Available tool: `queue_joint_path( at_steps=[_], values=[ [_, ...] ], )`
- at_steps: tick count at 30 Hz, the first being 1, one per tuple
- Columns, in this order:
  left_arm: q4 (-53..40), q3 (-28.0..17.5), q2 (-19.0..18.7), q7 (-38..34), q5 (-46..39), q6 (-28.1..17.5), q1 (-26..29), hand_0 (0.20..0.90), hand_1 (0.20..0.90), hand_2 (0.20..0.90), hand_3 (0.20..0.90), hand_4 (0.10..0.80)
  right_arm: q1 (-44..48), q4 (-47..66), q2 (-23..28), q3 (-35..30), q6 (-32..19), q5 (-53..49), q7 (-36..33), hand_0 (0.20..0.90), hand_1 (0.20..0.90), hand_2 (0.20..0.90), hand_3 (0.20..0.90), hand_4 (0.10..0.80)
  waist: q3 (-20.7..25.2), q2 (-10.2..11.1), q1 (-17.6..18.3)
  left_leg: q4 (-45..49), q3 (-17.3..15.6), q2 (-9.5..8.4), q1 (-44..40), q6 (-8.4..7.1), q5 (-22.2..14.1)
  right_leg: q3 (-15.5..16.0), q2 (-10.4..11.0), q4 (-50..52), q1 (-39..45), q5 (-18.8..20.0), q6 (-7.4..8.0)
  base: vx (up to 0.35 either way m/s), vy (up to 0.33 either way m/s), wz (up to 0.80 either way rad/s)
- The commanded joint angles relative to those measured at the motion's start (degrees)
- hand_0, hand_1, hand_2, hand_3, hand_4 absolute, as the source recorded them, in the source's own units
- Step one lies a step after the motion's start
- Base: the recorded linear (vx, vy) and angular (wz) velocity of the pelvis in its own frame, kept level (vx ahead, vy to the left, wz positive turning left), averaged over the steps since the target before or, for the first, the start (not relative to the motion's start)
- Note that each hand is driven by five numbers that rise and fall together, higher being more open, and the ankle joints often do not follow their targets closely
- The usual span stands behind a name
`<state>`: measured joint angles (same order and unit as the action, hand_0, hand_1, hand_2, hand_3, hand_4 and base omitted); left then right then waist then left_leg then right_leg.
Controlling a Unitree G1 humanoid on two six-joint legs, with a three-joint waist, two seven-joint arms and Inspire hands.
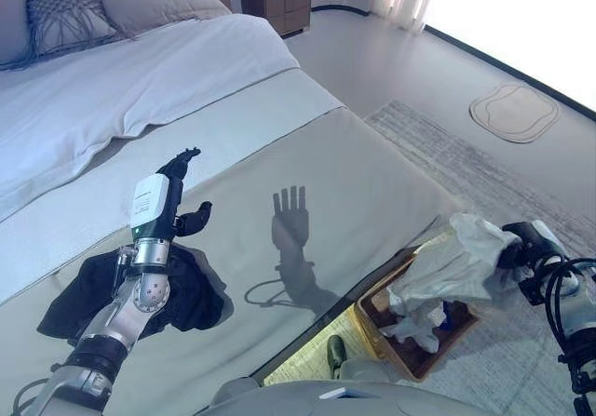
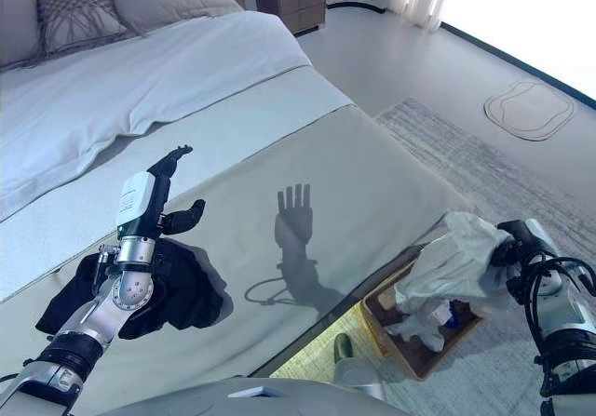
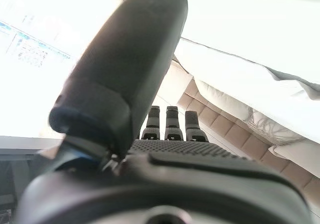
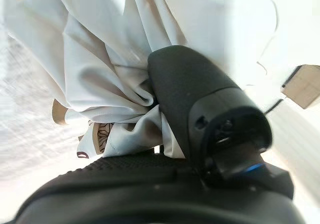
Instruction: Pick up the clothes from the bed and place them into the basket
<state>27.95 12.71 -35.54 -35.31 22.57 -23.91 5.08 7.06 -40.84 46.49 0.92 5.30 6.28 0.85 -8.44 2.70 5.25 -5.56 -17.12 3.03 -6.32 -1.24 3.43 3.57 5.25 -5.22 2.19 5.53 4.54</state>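
- Right eye view: the right robot hand [image 2: 518, 244] is clamped on a pale garment [image 2: 456, 260] that hangs directly above the basket [image 2: 384, 315] on the floor beside the bed [image 2: 326, 183]; letting go should drop it straight in.
- Right wrist view shows the thumb [image 4: 185, 91] pinching the cloth.
- Left robot hand [image 1: 179, 197], fingers straight and empty, hovers just past a dark garment [image 1: 84, 295] lying on the bed; it is the nearer one for that piece.
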Motion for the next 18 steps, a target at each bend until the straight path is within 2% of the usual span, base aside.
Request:
queue_joint_path(
  at_steps=[1,2,9,18],
  values=[
    [0.68,-0.80,-1.65,-2.89,-0.92,-2.95,4.89,0.900,0.900,0.900,0.900,0.800,9.75,-4.22,4.47,0.89,-2.21,2.00,-1.83,0.302,0.302,0.302,0.203,0.103,4.30,-0.44,-1.78,1.39,3.31,2.21,-2.78,-0.96,-5.49,2.31,0.49,4.26,0.76,-3.21,2.18,0.000,0.000,0.00],
    [0.69,-0.78,-1.64,-2.89,-0.93,-2.99,4.90,0.900,0.900,0.900,0.900,0.800,9.94,-4.95,4.39,1.13,-2.31,2.07,-2.08,0.900,0.900,0.900,0.900,0.800,4.29,-0.47,-1.83,1.37,3.34,2.21,-2.83,-0.95,-5.49,2.36,0.51,4.23,0.82,-3.19,2.18,0.000,0.000,0.00],
    [0.40,-1.12,-1.84,-2.85,-1.12,-2.77,4.50,0.900,0.900,0.900,0.900,0.800,9.65,-5.94,3.71,1.11,0.18,2.38,-1.32,0.900,0.900,0.900,0.900,0.800,4.13,-0.55,-1.92,1.29,3.41,2.34,-2.93,-1.04,-5.36,2.36,0.50,4.25,0.93,-3.25,2.15,0.003,0.001,0.01],
    [-0.69,-1.22,-2.04,-2.51,-1.47,-2.38,4.36,0.900,0.900,0.900,0.900,0.800,9.80,-3.29,4.01,1.17,-0.17,2.38,-2.55,0.900,0.900,0.900,0.900,0.800,3.62,-0.49,-1.87,1.34,3.64,2.47,-2.94,-1.18,-5.26,2.18,0.43,4.19,0.91,-3.22,2.06,0.000,0.000,0.00]
  ],
)
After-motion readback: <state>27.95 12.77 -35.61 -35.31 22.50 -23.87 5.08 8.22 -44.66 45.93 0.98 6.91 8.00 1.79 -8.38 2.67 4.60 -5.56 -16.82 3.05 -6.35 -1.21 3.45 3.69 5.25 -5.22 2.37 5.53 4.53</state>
